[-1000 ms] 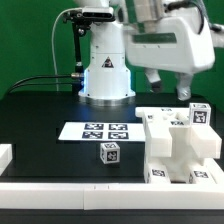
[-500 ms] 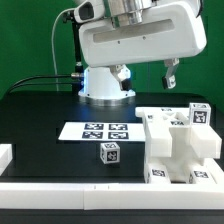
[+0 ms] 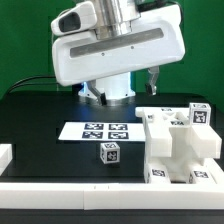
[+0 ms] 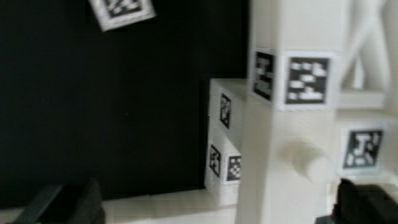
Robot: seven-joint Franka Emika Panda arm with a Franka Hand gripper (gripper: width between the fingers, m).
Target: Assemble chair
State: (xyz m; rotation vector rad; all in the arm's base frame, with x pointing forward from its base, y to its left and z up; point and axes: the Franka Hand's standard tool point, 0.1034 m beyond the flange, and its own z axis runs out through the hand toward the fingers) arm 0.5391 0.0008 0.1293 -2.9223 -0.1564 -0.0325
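The chair (image 3: 182, 146) is a chunky white block structure with small tags, standing at the exterior view's right on the black table. In the wrist view it fills one side as white posts with tags (image 4: 295, 110). My gripper (image 3: 121, 88) hangs high above the table, behind the marker board and up from the chair. Its dark fingertips (image 4: 61, 204) stand wide apart at the frame's edge, and the gripper (image 4: 214, 205) is open and holds nothing. The chair lies well below it, untouched.
The marker board (image 3: 95, 130) lies flat at the table's middle. A lone small tagged cube (image 3: 109, 152) stands just in front of it; its tag also shows in the wrist view (image 4: 121, 10). A white ledge (image 3: 60, 192) runs along the front edge. The robot base (image 3: 110, 92) stands behind.
The arm's hand has swung from the exterior view's upper right toward the left and lower, now filling the top middle. The chair, the cube and the marker board have not moved.
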